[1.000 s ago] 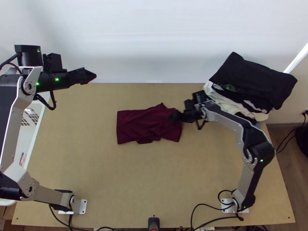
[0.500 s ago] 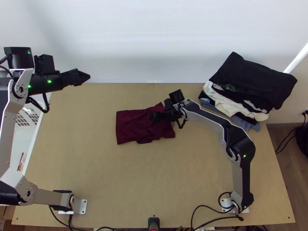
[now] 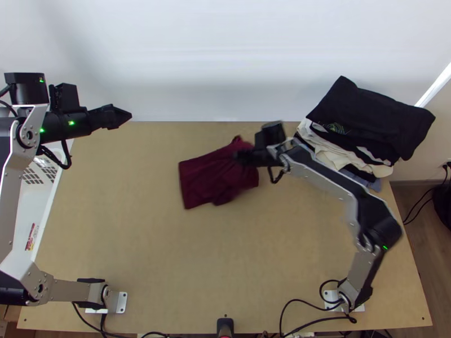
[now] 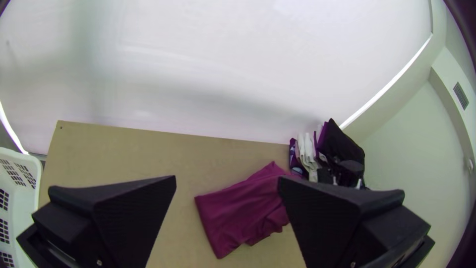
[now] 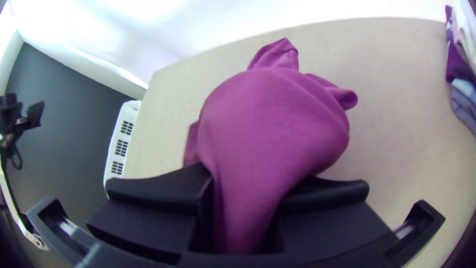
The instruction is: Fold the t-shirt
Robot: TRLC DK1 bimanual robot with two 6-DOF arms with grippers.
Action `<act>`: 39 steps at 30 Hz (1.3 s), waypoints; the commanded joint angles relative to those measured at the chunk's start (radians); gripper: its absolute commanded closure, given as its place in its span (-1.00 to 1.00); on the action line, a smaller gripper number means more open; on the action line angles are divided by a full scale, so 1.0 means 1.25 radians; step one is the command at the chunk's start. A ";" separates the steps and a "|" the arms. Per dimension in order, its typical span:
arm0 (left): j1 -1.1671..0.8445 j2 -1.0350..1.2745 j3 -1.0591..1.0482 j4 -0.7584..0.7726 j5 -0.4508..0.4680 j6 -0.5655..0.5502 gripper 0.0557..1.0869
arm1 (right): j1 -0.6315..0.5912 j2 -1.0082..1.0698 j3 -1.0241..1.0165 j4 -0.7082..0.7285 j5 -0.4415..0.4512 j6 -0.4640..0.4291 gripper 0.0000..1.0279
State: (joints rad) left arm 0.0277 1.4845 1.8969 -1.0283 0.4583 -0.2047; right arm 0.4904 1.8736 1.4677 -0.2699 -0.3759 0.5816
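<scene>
Wooden table (image 3: 141, 248), rumpled t-shirt (image 3: 206, 177)

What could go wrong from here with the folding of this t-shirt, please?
The right gripper pinches the t-shirt in a bunch, so creases may remain after release. The left gripper is away from the cloth, so pulling from one side could skew the layers. The right arm extends close beside the clothes pile and might brush it.

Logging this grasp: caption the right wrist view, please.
Right gripper pinching the bunched maroon t-shirt, white basket beyond.
</scene>
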 commanded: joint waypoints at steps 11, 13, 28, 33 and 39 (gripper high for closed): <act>0.012 -0.039 -0.018 -0.001 -0.001 0.012 -0.93 | -0.206 -0.257 0.058 0.137 0.000 0.108 0.94; 0.010 -0.039 -0.017 -0.001 -0.001 0.009 -0.93 | -0.241 -0.269 0.068 0.184 0.000 0.124 0.94; 0.005 -0.044 -0.011 0.000 -0.001 0.003 -0.93 | -0.450 -0.193 0.295 0.359 0.000 0.271 0.94; 0.006 -0.049 -0.007 -0.001 -0.001 0.003 -0.93 | -0.489 -0.145 0.338 0.356 -0.008 0.280 0.94; 0.005 -0.052 -0.007 -0.001 -0.001 0.002 -0.93 | -0.505 -0.101 0.357 0.353 -0.043 0.280 0.94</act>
State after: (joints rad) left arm 0.0395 1.4498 1.8896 -1.0275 0.4583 -0.2047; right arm -0.1333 1.7226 1.8717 0.1482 -0.4080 0.9092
